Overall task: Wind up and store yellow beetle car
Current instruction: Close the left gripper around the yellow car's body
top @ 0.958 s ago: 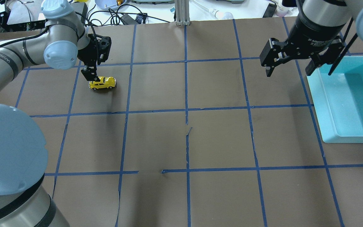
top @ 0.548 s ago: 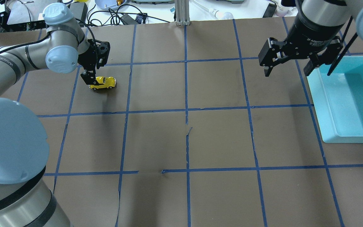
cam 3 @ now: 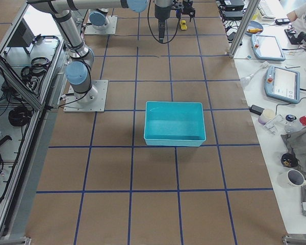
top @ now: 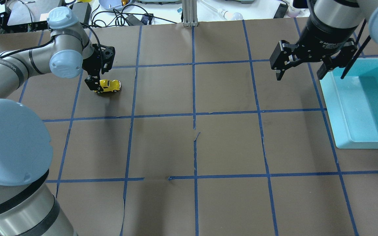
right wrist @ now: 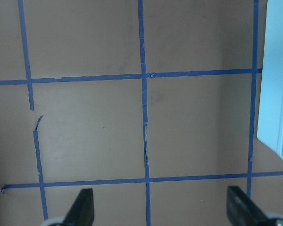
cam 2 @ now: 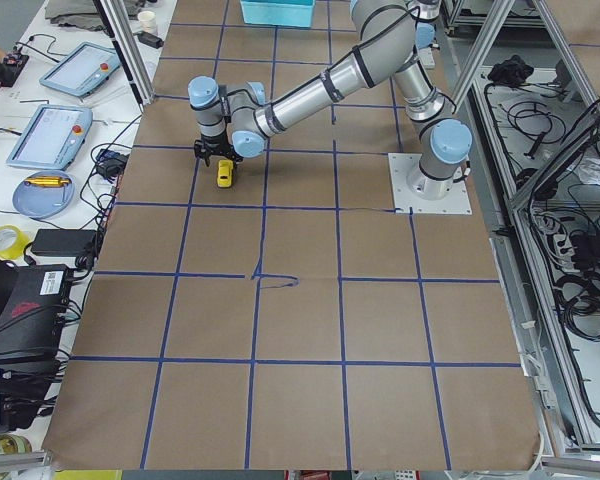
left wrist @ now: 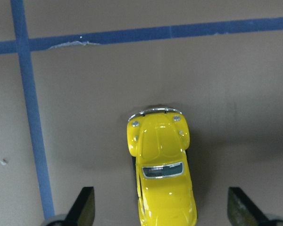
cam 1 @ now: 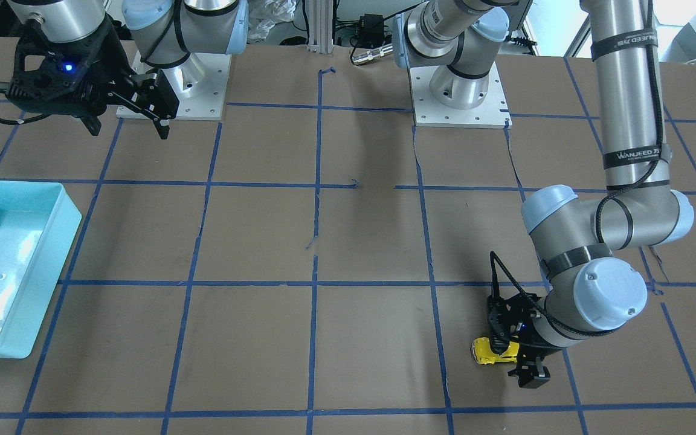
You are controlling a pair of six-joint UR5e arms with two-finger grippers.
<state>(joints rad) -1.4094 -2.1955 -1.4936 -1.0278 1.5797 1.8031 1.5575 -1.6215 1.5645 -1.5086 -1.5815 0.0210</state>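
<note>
Both jaws spread: left gripper (left wrist: 162, 208) straddles yellow beetle car (left wrist: 162, 174), overhead upper left, not touching; right gripper (top: 300, 76) empty beside teal bin (top: 332, 108).

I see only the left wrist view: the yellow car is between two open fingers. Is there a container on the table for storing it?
Observer: Yes, a turquoise bin sits at the robot's right end of the table, far from the yellow beetle car.
Operator: Does the car's nose point to it?
Observer: Roughly; in the overhead view the nose points toward the bin's side.
Operator: Where is the other arm?
Observer: The right gripper hangs open above the table, to the side of the bin.
</note>
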